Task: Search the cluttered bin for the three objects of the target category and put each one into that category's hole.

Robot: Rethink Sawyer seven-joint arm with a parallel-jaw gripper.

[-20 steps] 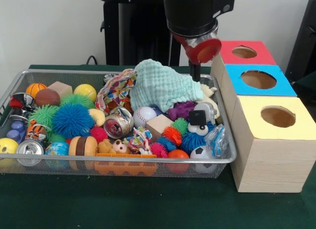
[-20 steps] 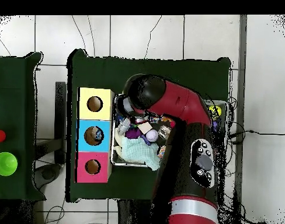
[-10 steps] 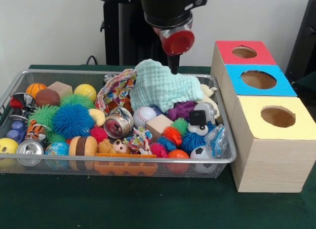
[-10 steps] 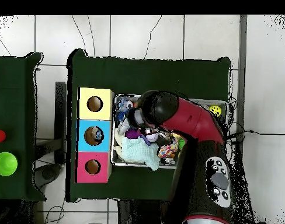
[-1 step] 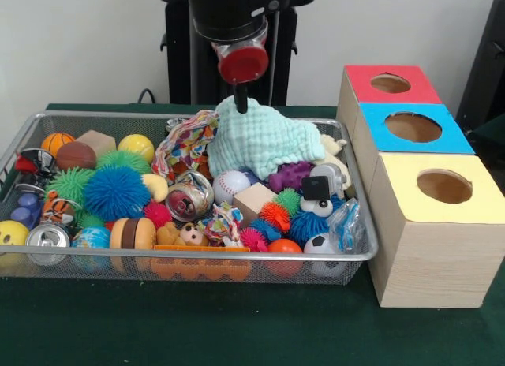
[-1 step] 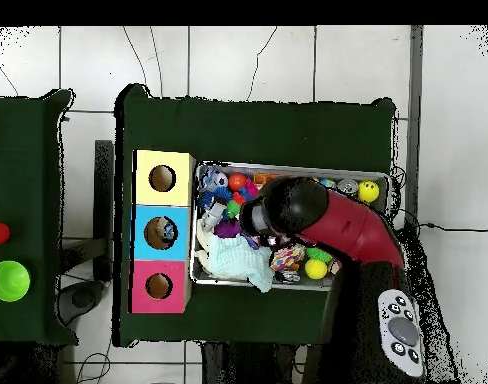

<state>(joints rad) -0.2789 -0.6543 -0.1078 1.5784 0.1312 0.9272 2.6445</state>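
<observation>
1. Front view: gripper hangs above the back of the wire-mesh bin, its dark tip at the top edge of a mint knitted cloth; whether the jaws are open, I cannot tell.
2. Cloth is nubbly and crumpled; a spiky blue ball, a stitched baseball and a plain wooden block lie among the clutter.
3. Wooden boxes beside the bin have red, blue and yellow tops, each with a round hole.
4. Overhead view alone shows something lying inside the blue box's hole; the arm hides the gripper there.
</observation>
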